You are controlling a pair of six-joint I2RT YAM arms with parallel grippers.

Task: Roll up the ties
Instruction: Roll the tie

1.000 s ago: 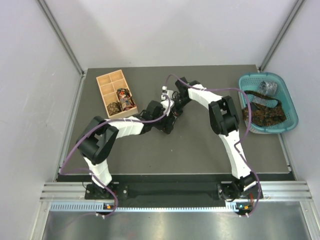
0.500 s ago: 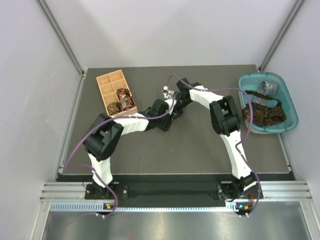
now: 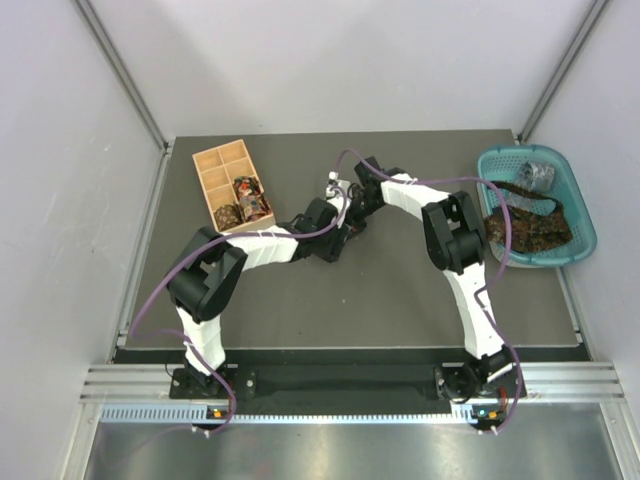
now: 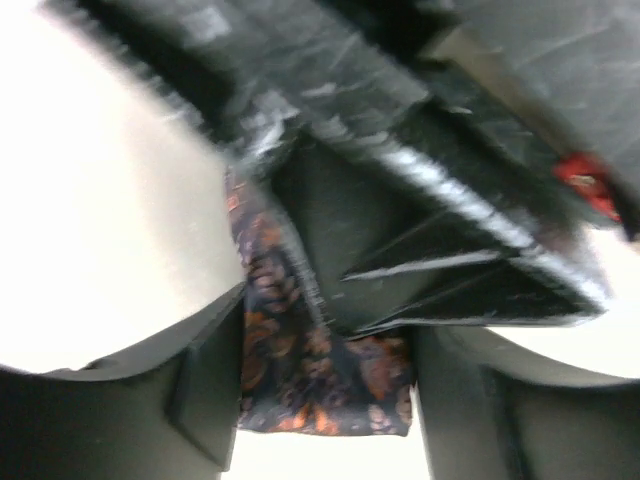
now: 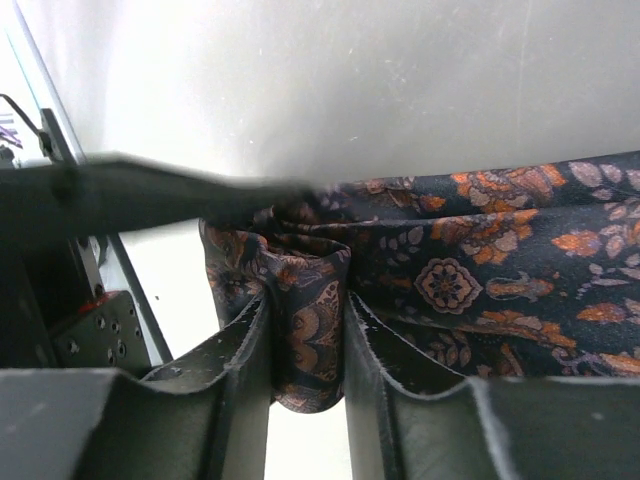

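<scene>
The wooden box [image 3: 212, 172], pale tan and split by thin slats into eight compartments, lies on the matte dark grey counter [image 3: 300, 300]. Small tight coiled ties [image 3: 228, 214], brownish and red-patterned, sit in its near compartments. There are at least two, though the exact count is hard to read from above.

Just to the right of the box's near corner, the two pincers meet over one paisley tie [image 5: 480, 270]. It is a smooth, silky dark navy fabric printed with orange and rust leaves and medallions, and it lies partly flat as a broad band and partly gathered into soft folds.

The right pincer [image 5: 305, 320] is clenched on a doubled fold of this tie, with the cloth squeezed into a narrow upright pleat between its two flat black fingers [image 5: 240, 380].

The left pincer [image 4: 325, 350] has the same fabric filling the gap between its two fingers. The view is blurred, and whether they press on the tie cannot be told.

Far to the right of the box, at the counter's other side, stands one teal plastic basket [image 3: 584, 215] with a rounded rim and slotted walls. It holds two loose ties, a grey silvery tie [image 3: 535, 175] bunched up and a dark orange-speckled tie [image 3: 530, 228] lying crumpled.
</scene>
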